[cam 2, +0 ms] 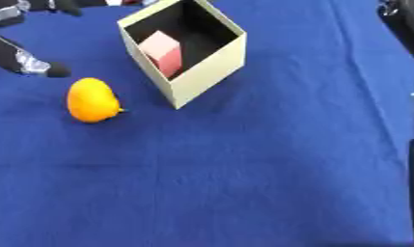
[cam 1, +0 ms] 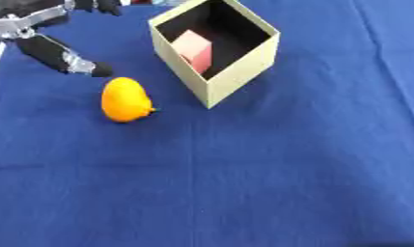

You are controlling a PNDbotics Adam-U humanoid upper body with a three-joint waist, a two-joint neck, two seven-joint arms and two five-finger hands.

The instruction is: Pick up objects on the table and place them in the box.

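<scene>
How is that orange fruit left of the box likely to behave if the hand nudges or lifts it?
The orange fruit is rounded and egg-shaped, lying free on the blue cloth, so a nudge would probably make it roll or wobble unevenly. Its skin looks smooth, so fingers may slip unless they wrap round it. The left hand sits just behind and to the left of it, apart from it.

Open blue desk (cam 1: 269,183) all across the near and right-hand stretch, obstructed only toward the far left corner by the box (cam 1: 235,72), the orange fruit (cam 1: 125,100) just beside it, and the left robot hand (cam 1: 62,53) close behind.
</scene>
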